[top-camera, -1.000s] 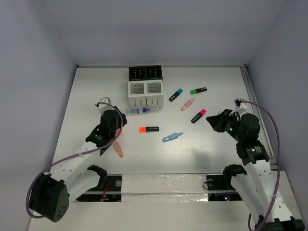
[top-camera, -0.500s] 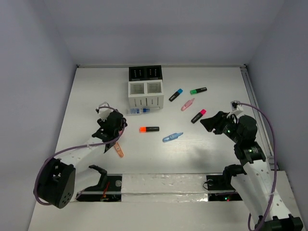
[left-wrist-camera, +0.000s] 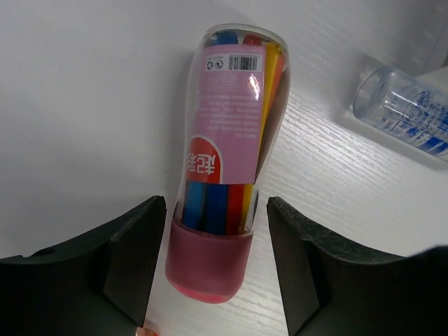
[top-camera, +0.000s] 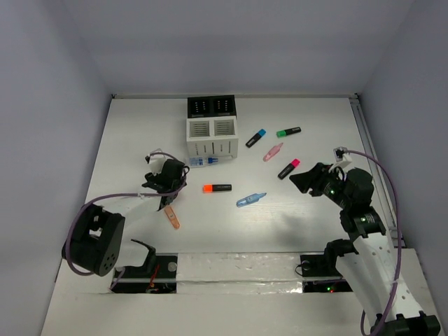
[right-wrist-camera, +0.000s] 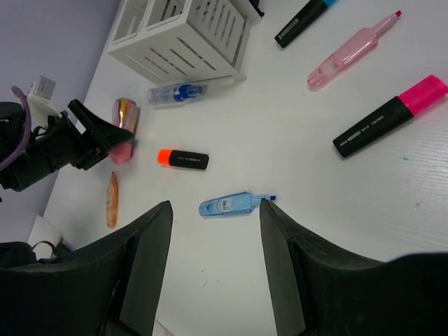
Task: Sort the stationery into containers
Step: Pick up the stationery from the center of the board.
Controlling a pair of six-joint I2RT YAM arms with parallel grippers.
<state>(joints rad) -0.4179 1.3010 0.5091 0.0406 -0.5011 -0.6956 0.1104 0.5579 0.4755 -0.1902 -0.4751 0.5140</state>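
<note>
The tube of pens [left-wrist-camera: 227,140] lay on the bench [left-wrist-camera: 84,84] toward its left edge. Its long axis pointed away from the left claw [left-wrist-camera: 217,210], whose jaws stood apart on both sides of its pink end, not gripping. A clear blue-printed pen [left-wrist-camera: 402,115] lay between it and the containers [top-camera: 212,136]. The right claw [right-wrist-camera: 215,206], apart and empty, was well away.

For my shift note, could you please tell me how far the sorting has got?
Done: nothing shows in the cups. In hand: nothing; the open left gripper straddles a pink tube of pens, and the right gripper hangs open. Left: every item lies on the table, such as the orange-capped highlighter and blue pen.
</note>
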